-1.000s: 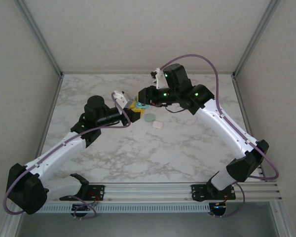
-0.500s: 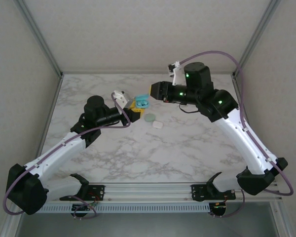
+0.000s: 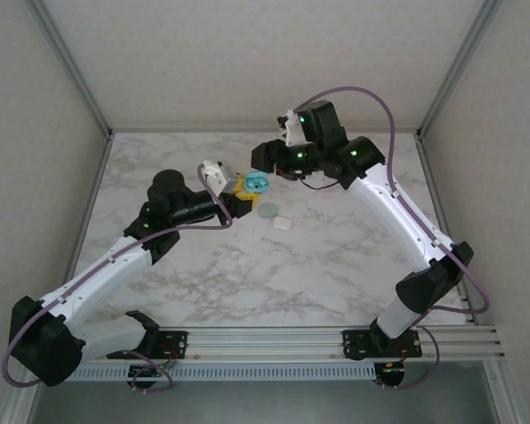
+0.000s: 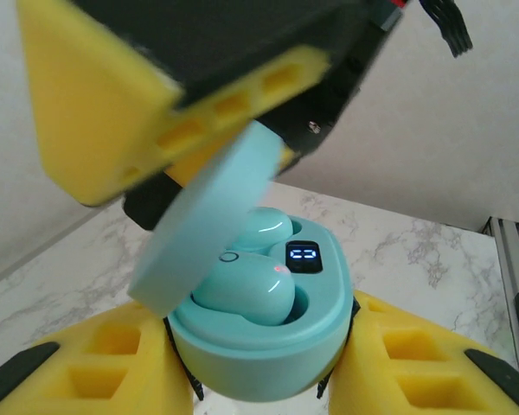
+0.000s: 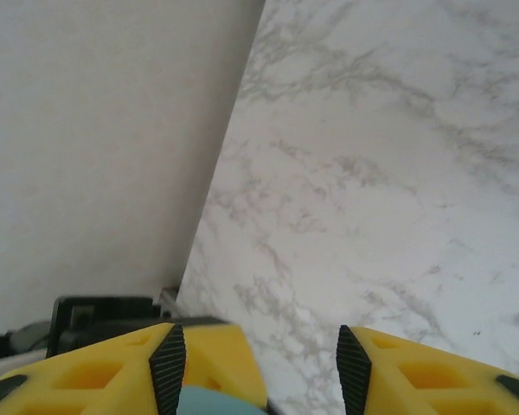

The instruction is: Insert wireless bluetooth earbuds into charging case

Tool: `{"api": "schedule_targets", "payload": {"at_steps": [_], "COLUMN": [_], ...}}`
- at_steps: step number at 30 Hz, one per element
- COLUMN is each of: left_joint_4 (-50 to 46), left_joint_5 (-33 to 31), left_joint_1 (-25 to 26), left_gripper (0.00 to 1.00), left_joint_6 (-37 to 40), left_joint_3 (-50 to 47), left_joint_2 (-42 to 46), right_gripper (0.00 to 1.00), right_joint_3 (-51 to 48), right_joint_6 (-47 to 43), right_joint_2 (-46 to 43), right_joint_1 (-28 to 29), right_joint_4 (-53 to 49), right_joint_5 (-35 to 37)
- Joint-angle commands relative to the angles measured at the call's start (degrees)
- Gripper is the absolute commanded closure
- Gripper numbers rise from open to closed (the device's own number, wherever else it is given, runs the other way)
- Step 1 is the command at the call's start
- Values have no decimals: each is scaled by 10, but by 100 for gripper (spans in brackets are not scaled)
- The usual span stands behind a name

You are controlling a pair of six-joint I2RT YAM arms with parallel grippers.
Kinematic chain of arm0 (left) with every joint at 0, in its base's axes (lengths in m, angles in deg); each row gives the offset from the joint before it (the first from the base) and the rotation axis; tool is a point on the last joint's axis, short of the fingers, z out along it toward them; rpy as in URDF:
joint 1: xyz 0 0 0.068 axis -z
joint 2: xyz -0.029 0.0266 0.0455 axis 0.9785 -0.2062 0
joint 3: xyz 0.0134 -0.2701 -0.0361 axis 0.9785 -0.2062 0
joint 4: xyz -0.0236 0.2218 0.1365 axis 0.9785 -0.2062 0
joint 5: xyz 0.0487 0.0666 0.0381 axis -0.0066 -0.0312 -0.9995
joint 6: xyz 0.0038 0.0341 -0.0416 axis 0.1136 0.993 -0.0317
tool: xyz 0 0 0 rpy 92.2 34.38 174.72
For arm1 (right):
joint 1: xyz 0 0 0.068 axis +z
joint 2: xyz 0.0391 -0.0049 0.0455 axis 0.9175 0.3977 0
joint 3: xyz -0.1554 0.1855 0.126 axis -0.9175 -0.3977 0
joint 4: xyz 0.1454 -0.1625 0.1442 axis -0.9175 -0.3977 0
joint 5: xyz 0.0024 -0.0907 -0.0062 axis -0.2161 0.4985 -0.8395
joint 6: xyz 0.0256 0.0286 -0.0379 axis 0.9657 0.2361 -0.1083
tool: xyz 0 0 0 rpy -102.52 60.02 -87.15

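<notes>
Table [image 3: 247, 291]: marble top, both arms reaching toward its middle. A white rounded item [image 3: 283, 223] and a pale green rounded item [image 3: 267, 210] lie side by side, just beside the left hand [image 3: 241, 193]. The left hand is clenched on the teal charging case [image 4: 259, 363], 1 yellow finger on each side. The lid [image 4: 203, 229] stands open and tilted. 2 teal earbuds [image 4: 246, 290] sit inside the case, next to a lit display [image 4: 304, 256]. The right hand [image 5: 255, 354] hangs just over the lid, fingers spread, grasping nothing.
</notes>
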Motion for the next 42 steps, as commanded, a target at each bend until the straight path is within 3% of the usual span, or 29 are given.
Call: {"api": "schedule_targets", "payload": {"at_steps": [1,9,12,23,29,38,42], "left_joint_4": [28,51,58,59,45,-38,-67], "left_joint_5": [-1,7,9,-1,-2,-29,-62], "left_joint_1": [5,5,5,5,5,5,5], "left_gripper": [71,71,71,70,66,31,23], "left_joint_6": [-16,-37,-41,-36,-28,13,9], "left_joint_3": [25,30,33,29,32,12,-22], "left_joint_2": [5,2,1,1,-1,25,61], "right_gripper": [41,36,39,57,73,78,78], "right_joint_3": [-57,-162,-185,-210,-226,-311,-397], "right_joint_6": [16,115,165,184,182,212,193], "right_joint_2": [-54,-91,-82,-91,-99,-155,-184], "right_joint_1": [-14,-44,-47,-51,-51,-67,-86], "right_joint_4": [44,193,255,281,282,369,377], "right_joint_5": [-75,-220,-274,-309,-284,-181,-91]}}
